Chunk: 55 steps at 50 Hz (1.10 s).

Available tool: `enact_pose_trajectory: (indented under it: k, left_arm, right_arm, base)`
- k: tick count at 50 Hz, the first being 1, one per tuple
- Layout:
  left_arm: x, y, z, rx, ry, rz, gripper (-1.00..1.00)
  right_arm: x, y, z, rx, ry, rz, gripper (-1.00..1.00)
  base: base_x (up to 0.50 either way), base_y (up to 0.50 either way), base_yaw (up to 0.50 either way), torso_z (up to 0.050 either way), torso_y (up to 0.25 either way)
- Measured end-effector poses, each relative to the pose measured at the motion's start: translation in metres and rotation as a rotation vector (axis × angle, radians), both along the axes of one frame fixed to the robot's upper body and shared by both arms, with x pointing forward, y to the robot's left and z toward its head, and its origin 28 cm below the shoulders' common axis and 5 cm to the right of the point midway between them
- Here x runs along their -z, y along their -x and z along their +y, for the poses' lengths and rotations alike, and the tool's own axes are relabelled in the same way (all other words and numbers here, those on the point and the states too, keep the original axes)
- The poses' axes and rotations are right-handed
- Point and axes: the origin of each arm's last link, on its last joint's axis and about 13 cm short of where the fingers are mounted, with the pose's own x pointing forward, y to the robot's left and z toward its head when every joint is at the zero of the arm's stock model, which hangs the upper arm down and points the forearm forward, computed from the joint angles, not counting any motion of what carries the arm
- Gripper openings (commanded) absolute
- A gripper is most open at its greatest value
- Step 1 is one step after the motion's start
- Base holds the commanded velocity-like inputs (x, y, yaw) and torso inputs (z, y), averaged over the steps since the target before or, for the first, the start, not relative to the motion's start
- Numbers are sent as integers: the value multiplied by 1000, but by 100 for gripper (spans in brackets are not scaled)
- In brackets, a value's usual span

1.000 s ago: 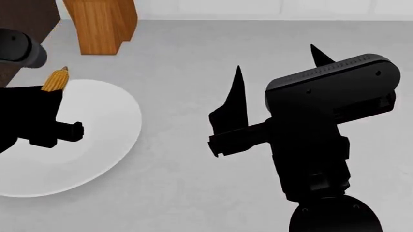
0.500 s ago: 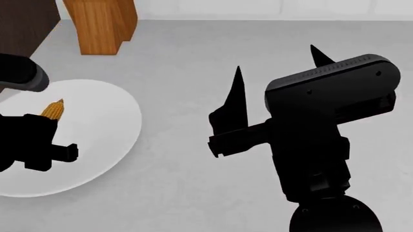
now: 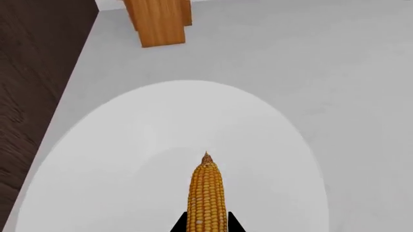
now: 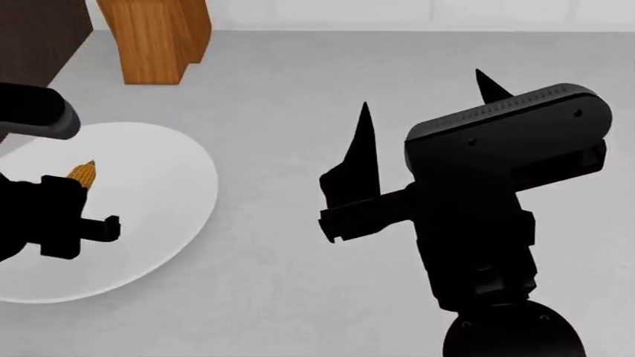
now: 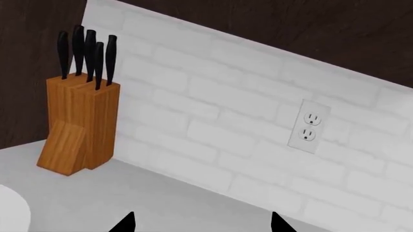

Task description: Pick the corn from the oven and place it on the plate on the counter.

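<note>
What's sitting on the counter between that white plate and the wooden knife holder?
Nothing: in the head view, only bare grey counter separates the plate from the knife block.

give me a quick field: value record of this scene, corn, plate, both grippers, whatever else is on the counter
corn: yellow-orange cob, held at its lower end, pointed tip forward, over the plate
plate: large white round plate on the counter, nothing lying on it
contact: cannot tell whether the cob touches the plate
left gripper: shut on the corn, above the plate
right gripper: open, empty, over bare counter beside the plate
counter: light grey
knife block: wooden, black-handled knives, by the brick backsplash
outlet: white wall socket
oven: not in view
</note>
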Motion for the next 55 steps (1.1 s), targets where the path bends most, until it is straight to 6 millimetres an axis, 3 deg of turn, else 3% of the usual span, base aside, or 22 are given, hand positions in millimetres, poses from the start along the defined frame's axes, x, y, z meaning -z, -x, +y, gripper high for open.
enact_pose_trajectory:
  k: [31,49,50,55]
  left_arm:
    - [7,-47,11,-63,14,72,-100]
    - [17,-54,16,-78,25,111,-100]
    - [18,-54,16,-77,26,113,100]
    - [19,-54,16,-77,29,116,100]
  right_arm:
    - [0,-1,0,1,1,3,100]
    - [0,-1,0,0,2,3,100]
    - [0,-1,0,0,2,3,100]
    - [0,-1,0,0,3,3,100]
  base:
    - [0,0,0,0,0]
    - [0,0,0,0,1]
    - [0,0,0,0,0]
    - [0,0,0,0,0]
